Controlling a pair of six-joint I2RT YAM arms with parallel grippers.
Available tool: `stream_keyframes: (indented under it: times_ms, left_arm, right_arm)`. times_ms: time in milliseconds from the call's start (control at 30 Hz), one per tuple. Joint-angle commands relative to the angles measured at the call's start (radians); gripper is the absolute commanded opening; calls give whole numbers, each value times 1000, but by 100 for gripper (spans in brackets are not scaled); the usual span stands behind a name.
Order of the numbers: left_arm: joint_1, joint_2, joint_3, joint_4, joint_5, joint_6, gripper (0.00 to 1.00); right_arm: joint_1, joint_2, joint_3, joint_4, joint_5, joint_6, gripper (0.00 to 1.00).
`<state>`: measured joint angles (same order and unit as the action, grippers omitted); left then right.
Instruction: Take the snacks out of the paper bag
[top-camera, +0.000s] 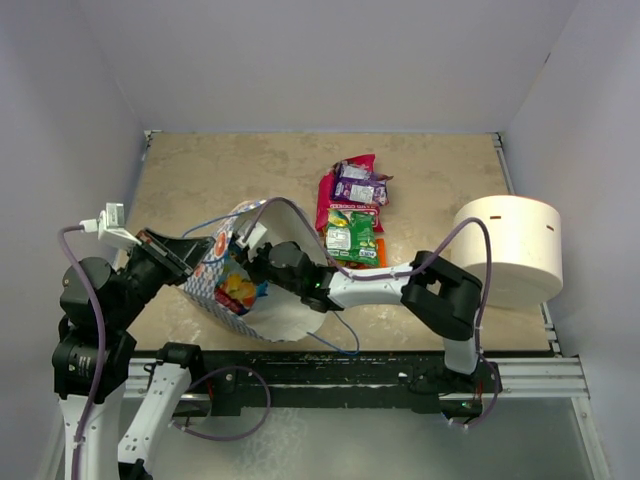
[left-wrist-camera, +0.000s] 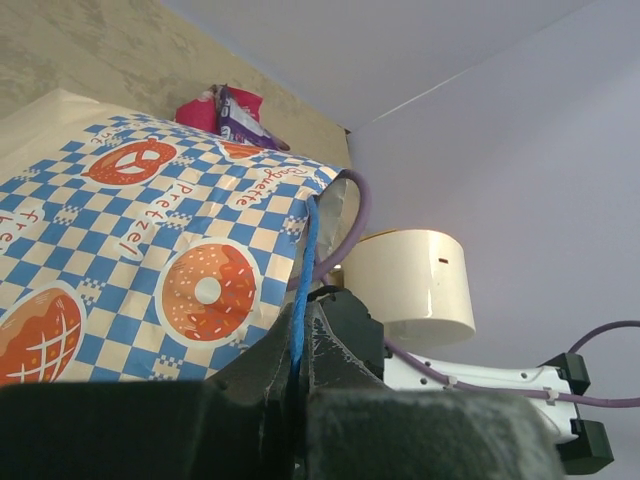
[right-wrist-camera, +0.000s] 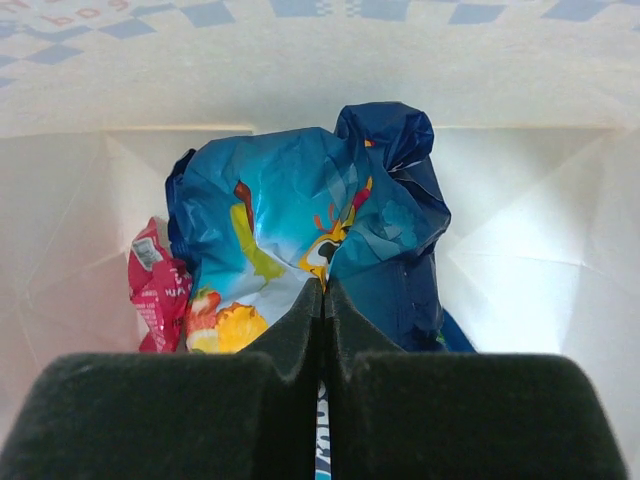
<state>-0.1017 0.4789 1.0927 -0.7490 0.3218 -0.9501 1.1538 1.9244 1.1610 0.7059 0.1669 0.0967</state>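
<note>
The paper bag is laid on its side at the left of the desk, mouth turned rightward. Its blue cord handle is gripped by the closed left pincer. Inside, the blue packet is clamped by the right pincer, directly ahead of it. A straight rightward withdrawal along the bag's axis seems required.

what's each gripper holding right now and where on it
The left gripper pinches the paper bag's blue cord handle; the right gripper pinches the blue snack packet by a crumpled fold.
</note>
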Motion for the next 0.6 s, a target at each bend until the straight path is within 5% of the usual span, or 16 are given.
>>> stream_keyframes:
  times_ms: [0,567]
  left_arm:
    - [-6,-21,50,-16,-56,8,0]
    - [-6,-13,71,-46,-129,18,0]
  right_arm:
    - [5,-169,-2,125,72,-38,0]
    - [6,-413,-98,-23,94,-68,0]
